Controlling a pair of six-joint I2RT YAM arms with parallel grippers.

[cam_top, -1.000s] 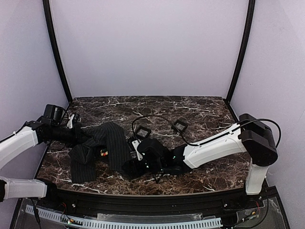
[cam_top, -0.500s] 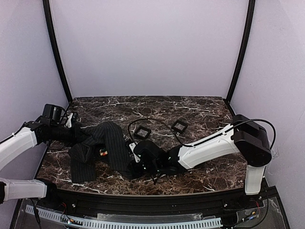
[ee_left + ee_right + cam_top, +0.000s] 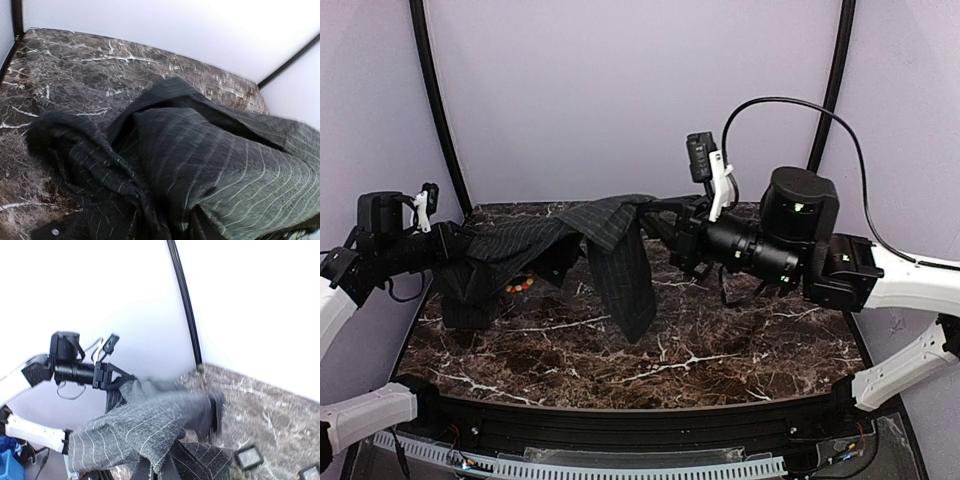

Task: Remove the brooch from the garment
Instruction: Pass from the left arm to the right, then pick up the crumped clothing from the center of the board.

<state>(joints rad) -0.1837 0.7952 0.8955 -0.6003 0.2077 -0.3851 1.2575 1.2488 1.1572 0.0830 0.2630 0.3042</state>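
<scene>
The garment [image 3: 610, 245], black with pale pinstripes, hangs in the air, stretched between my two grippers above the marble table [image 3: 720, 350]. My right gripper [image 3: 655, 213] is shut on its upper right edge; in the right wrist view the cloth [image 3: 145, 430] runs out from between the fingers [image 3: 159, 469]. My left gripper [image 3: 455, 247] holds the left end, its fingers buried in cloth [image 3: 200, 165]. The brooch [image 3: 521, 285] shows as small orange and red spots on the shadowed hanging part below the left gripper. A long flap [image 3: 628, 290] droops toward the table.
Two small black square boxes [image 3: 248, 457] [image 3: 307, 472] lie on the table in the right wrist view. White walls and black corner posts [image 3: 440, 110] close the back and sides. My right arm [image 3: 790, 235] reaches in high from the right.
The garment has gone from lying on the table to hanging in the air. The right gripper shut on it and rose up and back. The left arm also rose.
</scene>
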